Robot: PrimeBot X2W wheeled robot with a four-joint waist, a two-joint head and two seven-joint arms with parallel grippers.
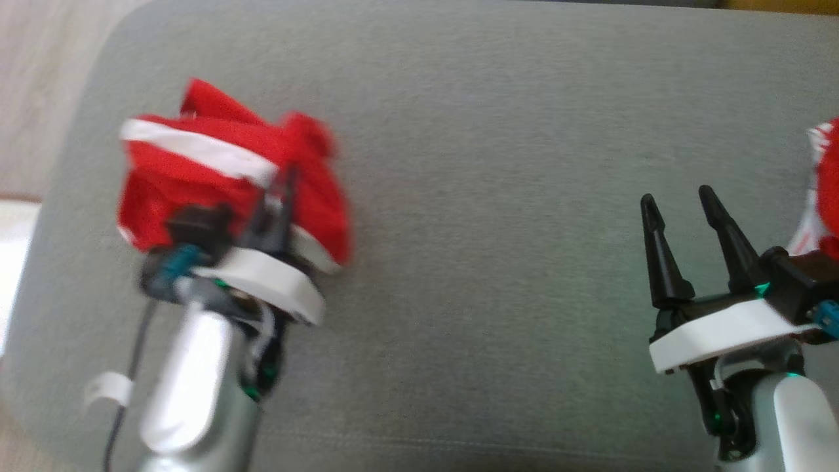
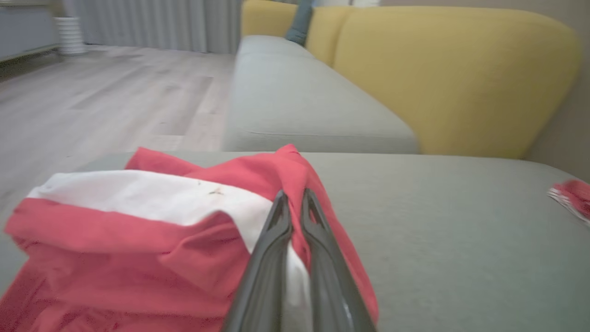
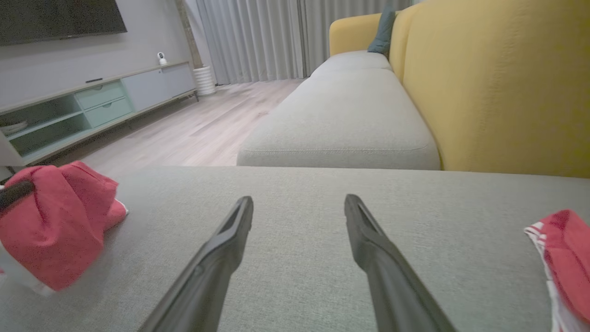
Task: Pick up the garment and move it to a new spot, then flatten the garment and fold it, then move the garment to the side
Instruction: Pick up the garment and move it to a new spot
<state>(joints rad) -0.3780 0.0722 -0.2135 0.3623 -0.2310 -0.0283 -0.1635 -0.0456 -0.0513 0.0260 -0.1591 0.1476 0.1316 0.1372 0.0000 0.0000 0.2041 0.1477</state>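
Head view: the garment [image 1: 196, 170], red with a white band, sits bunched at the far left of the grey cushion [image 1: 491, 164]. The left gripper [image 1: 283, 187] has its two dark fingers pressed together into the cloth, gripping a fold of the garment (this part is blurred, so finer detail is lost). The right gripper [image 1: 678, 196] is at the near right, its jaws spread apart with nothing between them, above bare cushion. A second red-and-white cloth [image 1: 827, 177] shows at the right edge, just beside that gripper's base.

Left wrist view: the left gripper [image 2: 295, 196] is closed on a red fold at the garment's [image 2: 138, 230] right side, with the white band running off to the left. Farther off are a grey seat [image 2: 299, 101], a yellow sofa back [image 2: 461, 69] and a wooden floor [image 2: 92, 101]. The second cloth [image 2: 571, 196] lies at the right edge, well apart from the garment.

Right wrist view: the right gripper [image 3: 298, 203] has its fingers wide apart over the cushion [image 3: 299, 184], holding nothing. The garment [image 3: 55, 221] is at the left, a rounded red heap whose lower edge seems to meet the cushion (whether any of it is raised I cannot tell). The second cloth [image 3: 564, 249] is at the right edge. A low cabinet [image 3: 92, 101] stands at the far left and pale curtains hang at the top centre.
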